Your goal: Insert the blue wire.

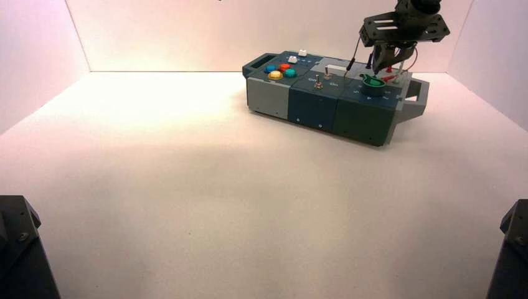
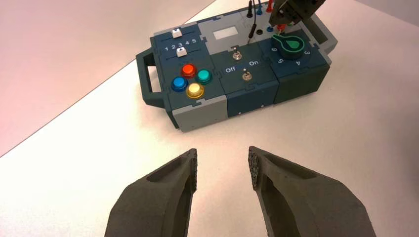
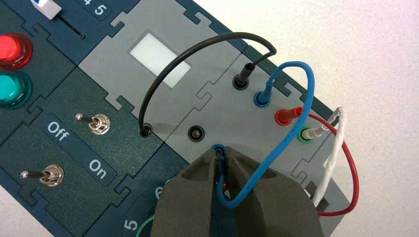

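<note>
One light-blue wire (image 3: pixel 296 113) arches from its blue socket (image 3: pixel 261 99) on our box (image 3: pixel 123 163); our right gripper (image 3: pixel 221 160) pinches its free plug near an empty socket (image 3: pixel 196 132). Our left gripper (image 2: pixel 223 167), spread apart, waits short of the box.

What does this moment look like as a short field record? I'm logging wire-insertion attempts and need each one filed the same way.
working arm: right gripper, over the box's wire corner
held: blue wire, free plug end pinched between shut jaws
blue wire far end: plugged in blue socket
nearest open socket: empty socket on the grey panel, just ahead of the plug
plug state: not yet inserted
black wire: one end plugged, other end loose
idle arm: left gripper, jaws open, short of the box
</note>
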